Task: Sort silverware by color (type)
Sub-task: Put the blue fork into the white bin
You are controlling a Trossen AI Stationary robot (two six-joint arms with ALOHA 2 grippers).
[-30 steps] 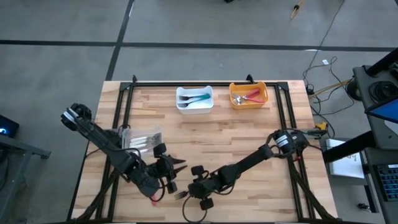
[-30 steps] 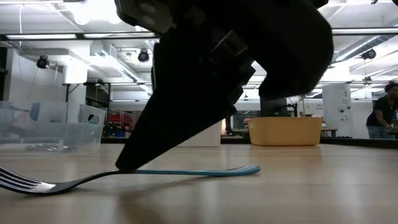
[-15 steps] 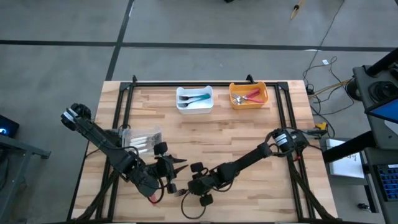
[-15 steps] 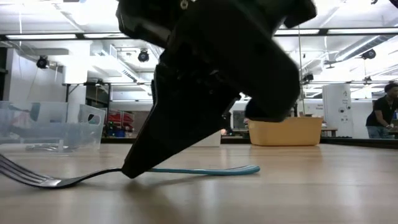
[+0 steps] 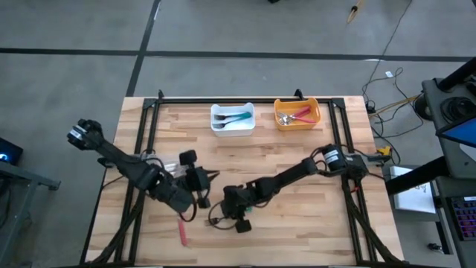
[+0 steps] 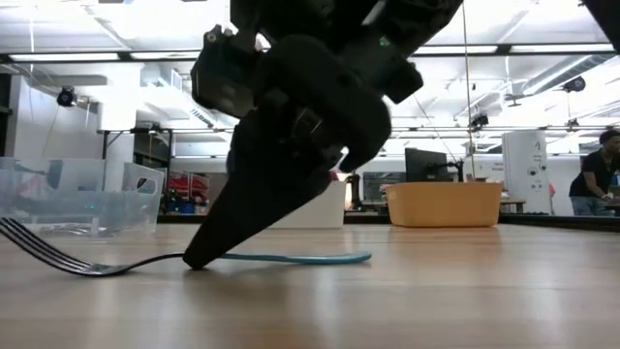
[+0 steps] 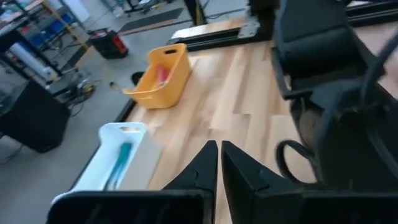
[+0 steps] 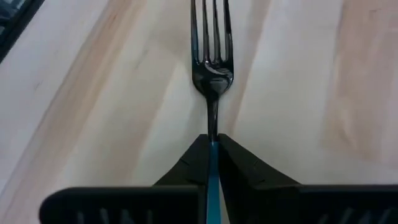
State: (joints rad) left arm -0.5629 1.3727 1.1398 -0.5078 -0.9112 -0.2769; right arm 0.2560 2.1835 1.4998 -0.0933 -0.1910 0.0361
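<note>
My right gripper [image 8: 211, 149] is low over the table's near middle [image 5: 222, 216], shut on a fork [image 8: 211, 43] with a teal handle and a shiny head. In the low view the fork's tines [image 6: 34, 247] curve up and its teal handle [image 6: 300, 258] runs level. My left gripper [image 7: 217, 163] is shut on nothing and hovers left of the right one [image 5: 212, 176]. A red-handled utensil [image 5: 182, 232] lies flat near the near edge. My right gripper pinches the fork where the teal handle [image 8: 211, 148] meets the metal neck. The fingers [image 6: 208, 254] slant down from above and lie along the fork, and its head points away from them. Whether the fork rests on the table or hangs just above it, I cannot tell.
At the far edge stand a white bin [image 5: 233, 117] with teal utensils and an orange bin [image 5: 297, 113] with red ones. A clear bin [image 5: 167, 167] with white-handled pieces sits at the left, partly under my left arm. Bare wood lies between the bins and the grippers.
My right gripper has closed on the fork and moved a little toward the table's far and left edges, and the fork has come along with it. My left arm has drawn toward the far edge, which uncovers the red-handled utensil.
</note>
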